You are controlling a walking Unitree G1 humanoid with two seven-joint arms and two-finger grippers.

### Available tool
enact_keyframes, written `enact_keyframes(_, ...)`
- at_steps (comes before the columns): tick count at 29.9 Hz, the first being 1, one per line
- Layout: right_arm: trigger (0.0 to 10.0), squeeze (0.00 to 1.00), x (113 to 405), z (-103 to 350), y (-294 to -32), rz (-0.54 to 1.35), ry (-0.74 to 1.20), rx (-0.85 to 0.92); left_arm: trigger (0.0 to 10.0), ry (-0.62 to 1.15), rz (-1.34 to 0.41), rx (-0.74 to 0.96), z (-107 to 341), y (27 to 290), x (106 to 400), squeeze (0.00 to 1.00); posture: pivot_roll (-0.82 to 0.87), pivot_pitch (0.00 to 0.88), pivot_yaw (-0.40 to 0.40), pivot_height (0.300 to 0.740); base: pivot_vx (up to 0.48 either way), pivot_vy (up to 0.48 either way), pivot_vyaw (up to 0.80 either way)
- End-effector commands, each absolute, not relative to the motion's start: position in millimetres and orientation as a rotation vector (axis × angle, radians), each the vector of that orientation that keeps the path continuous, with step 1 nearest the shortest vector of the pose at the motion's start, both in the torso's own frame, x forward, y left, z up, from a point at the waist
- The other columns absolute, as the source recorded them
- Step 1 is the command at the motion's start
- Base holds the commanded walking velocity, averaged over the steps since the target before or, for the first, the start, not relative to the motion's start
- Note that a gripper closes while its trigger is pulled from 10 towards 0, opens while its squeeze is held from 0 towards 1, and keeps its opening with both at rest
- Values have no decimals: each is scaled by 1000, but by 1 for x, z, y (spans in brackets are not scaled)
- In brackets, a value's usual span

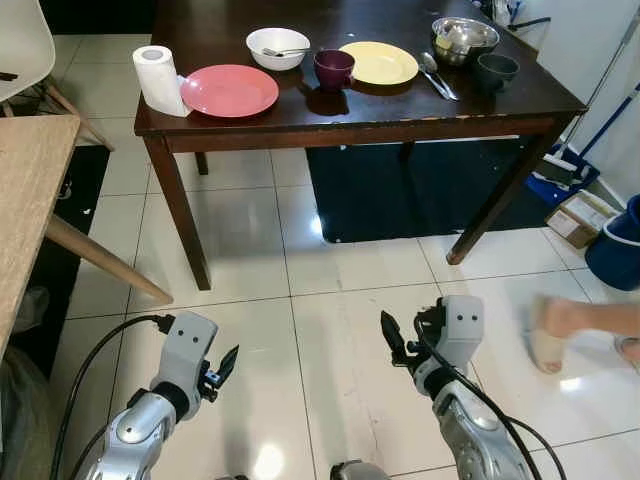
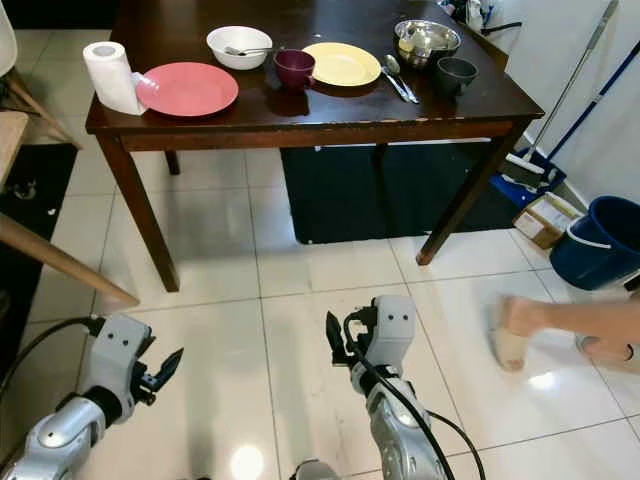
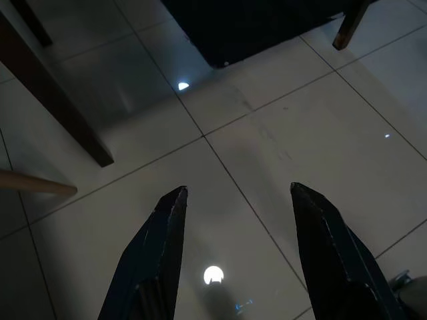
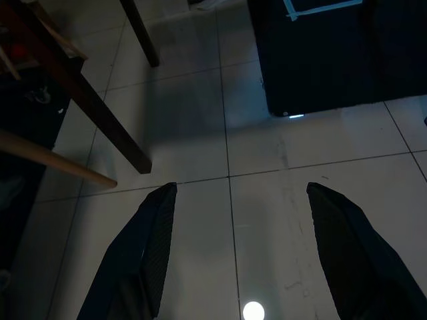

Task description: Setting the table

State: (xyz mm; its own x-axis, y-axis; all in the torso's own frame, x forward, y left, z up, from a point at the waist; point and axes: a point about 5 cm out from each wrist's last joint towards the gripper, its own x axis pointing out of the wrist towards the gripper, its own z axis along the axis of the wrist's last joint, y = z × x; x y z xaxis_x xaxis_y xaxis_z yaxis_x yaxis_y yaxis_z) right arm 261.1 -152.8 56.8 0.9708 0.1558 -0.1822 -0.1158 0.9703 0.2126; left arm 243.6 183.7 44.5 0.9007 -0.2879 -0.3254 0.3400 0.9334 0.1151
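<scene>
Both the left gripper (image 1: 228, 362) and right gripper (image 1: 392, 333) hang wide open and empty over the floor, well short of the bench (image 1: 350, 118). The pink plate (image 1: 229, 90) is close to its front edge, easily knocked off; a person's foot (image 1: 548, 335) nearby risks collision.

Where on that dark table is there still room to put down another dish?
The widest bare patch is the far part of the table, behind the pink plate. The far middle, behind the white bowl, also looks bare. The row from paper towel roll and pink plate to the purple cup is crowded.
</scene>
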Motion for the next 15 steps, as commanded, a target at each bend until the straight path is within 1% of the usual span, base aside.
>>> enact_keyframes(1,10000,0,259,53,-153,137,220,197,10000,331,-326,173,39,184,240,0,-163,82,-2,740,0,0,0)
enact_keyframes(15,10000,0,258,52,-153,133,226,211,10000,339,-322,180,40,184,242,0,-158,90,7,740,0,-364,0)
